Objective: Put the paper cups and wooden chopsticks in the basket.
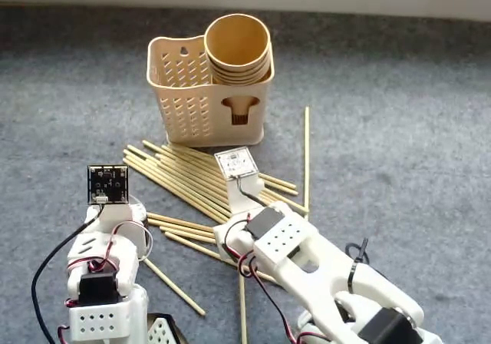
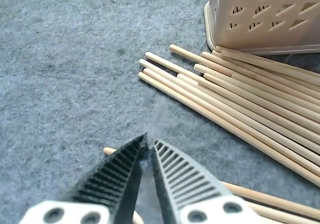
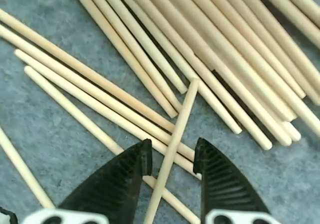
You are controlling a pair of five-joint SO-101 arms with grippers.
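A cream perforated basket [image 1: 180,106] stands at the back of the grey carpet, with a stack of paper cups [image 1: 238,44] inside it. Several wooden chopsticks [image 1: 192,179] lie fanned out in front of it. My right gripper [image 3: 172,149] is open low over this pile. One chopstick [image 3: 181,115] runs between its fingers, resting across others. My left gripper [image 2: 148,143] is shut on nothing, just above the carpet beside the left ends of the chopsticks [image 2: 240,99]. The basket's corner [image 2: 265,19] is beyond them.
A single chopstick [image 1: 307,148] lies apart, right of the basket. More loose chopsticks [image 1: 180,229] lie between the two arms, one [image 1: 175,286] close to the left arm's base. Bare carpet stretches to the left and right.
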